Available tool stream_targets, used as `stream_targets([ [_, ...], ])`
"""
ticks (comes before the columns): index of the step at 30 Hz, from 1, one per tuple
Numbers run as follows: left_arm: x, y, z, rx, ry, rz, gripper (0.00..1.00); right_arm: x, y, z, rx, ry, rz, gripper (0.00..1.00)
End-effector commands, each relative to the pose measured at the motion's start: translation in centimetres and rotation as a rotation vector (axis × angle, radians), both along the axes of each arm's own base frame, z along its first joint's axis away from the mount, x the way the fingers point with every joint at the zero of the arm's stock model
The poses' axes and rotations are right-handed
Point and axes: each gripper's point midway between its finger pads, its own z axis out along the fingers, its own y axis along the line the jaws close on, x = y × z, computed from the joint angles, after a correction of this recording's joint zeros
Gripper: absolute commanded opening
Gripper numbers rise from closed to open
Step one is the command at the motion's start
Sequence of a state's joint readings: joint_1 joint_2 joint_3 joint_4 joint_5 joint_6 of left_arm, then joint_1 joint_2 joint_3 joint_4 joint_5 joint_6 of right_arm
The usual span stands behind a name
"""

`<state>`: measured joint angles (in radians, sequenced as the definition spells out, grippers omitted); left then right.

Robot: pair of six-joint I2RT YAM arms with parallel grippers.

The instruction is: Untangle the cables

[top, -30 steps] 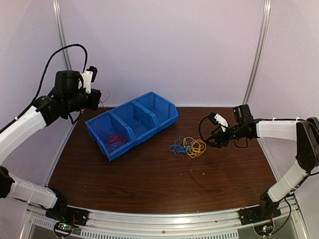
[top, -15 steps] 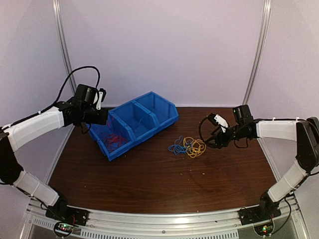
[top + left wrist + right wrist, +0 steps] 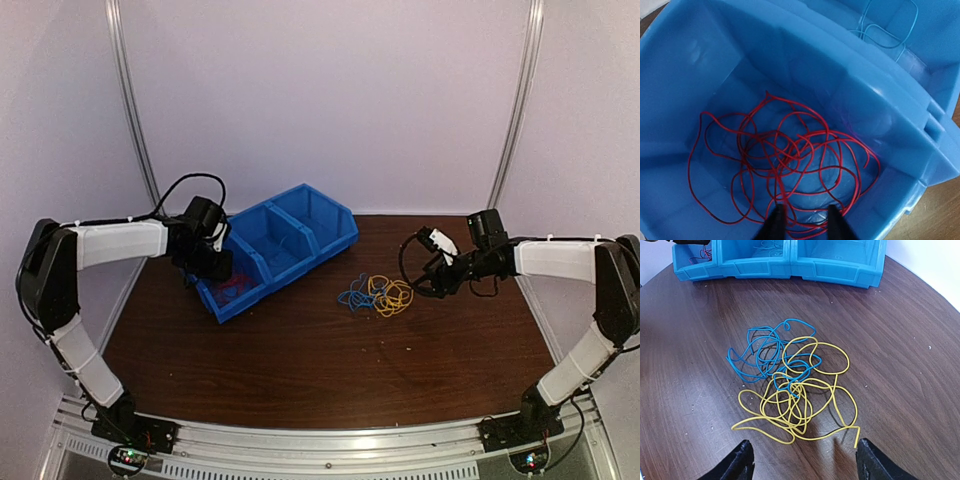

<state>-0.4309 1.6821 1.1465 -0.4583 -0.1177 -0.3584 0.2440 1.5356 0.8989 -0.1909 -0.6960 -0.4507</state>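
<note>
Currently: 1 red tangle in the bin, 2 cables knotted on the table

- Near edge: both arm bases, with bare brown table [image 3: 300, 370] ahead of them.
- Mid-table, right of centre: yellow cable [image 3: 795, 405] and blue cable [image 3: 765, 352] lie in 1 loose heap. Their loops interlace where they meet. From above, blue is on the left and yellow on the right.
- Right gripper [image 3: 805, 460] hovers low at the right side of the heap, pointing at it. Its fingers are spread wide with nothing between them. 1 free yellow end lies just beside a fingertip; I cannot tell whether they touch.
- Farther back, left of centre: blue bin [image 3: 300, 265] with 3 compartments, set diagonally.
- Left gripper [image 3: 806, 222] reaches down into the bin's left end compartment. Its fingers are parted by a narrow gap and no strand is pinched.
- Red cable [image 3: 785, 155] sprawls in tangled loops on that compartment's floor, with some strands crossing just at the fingertips.
- Middle compartment, beyond the divider: second blue cable [image 3: 890, 35], thin and loosely looped.
</note>
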Motion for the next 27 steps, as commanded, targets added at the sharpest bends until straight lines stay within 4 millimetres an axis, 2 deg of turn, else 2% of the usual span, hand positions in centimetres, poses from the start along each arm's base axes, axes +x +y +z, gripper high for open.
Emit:
stream_targets([
  [1,1.4,-0.8,4.8,-0.052,-0.067,-0.02,0.48,0.4,-0.1,1.4,0.0,-0.044,0.009,0.71],
  [3,1.5,-0.8,7.7,-0.077,-0.128,-0.021,0.58,0.4,-0.1,1.4,0.0,-0.044,0.01,0.71],
  [6,1.6,-1.2,11.8,-0.122,-0.215,-0.037,0.61,0.5,0.0,1.1,0.001,-0.034,0.013,0.71],
  [9,1.4,-1.8,14.8,-0.172,-0.277,-0.07,0.61,0.5,0.1,0.8,0.003,-0.023,0.018,0.71],
  [11,0.9,-3.5,16.5,-0.256,-0.322,-0.156,0.61,0.4,0.2,0.7,0.004,-0.017,0.018,0.71],
  [14,0.1,-6.6,17.7,-0.409,-0.38,-0.28,0.61,0.5,0.2,0.6,0.007,-0.012,0.017,0.71],
  [17,0.2,-9.4,17.1,-0.464,-0.365,-0.348,0.61,0.6,0.2,0.5,0.007,-0.006,0.014,0.71],
  [20,1.0,-12.2,15.0,-0.435,-0.327,-0.391,0.62,0.5,0.2,0.4,0.007,0.0,0.012,0.71],
  [22,1.6,-14.1,13.4,-0.405,-0.302,-0.411,0.71,0.6,0.1,0.4,0.004,-0.002,0.009,0.71],
  [23,2.1,-14.8,12.5,-0.372,-0.293,-0.415,0.83,0.6,0.1,0.4,0.002,-0.002,0.007,0.71],
  [24,2.4,-15.6,11.7,-0.341,-0.287,-0.424,0.85,0.6,0.1,0.4,-0.001,-0.004,0.006,0.71],
  [25,2.8,-16.2,10.1,-0.305,-0.261,-0.429,0.85,0.6,0.0,0.4,-0.003,-0.005,0.004,0.71],
  [27,3.6,-17.1,8.4,-0.264,-0.241,-0.444,0.84,0.7,-0.1,0.4,-0.006,-0.004,0.001,0.71],
])
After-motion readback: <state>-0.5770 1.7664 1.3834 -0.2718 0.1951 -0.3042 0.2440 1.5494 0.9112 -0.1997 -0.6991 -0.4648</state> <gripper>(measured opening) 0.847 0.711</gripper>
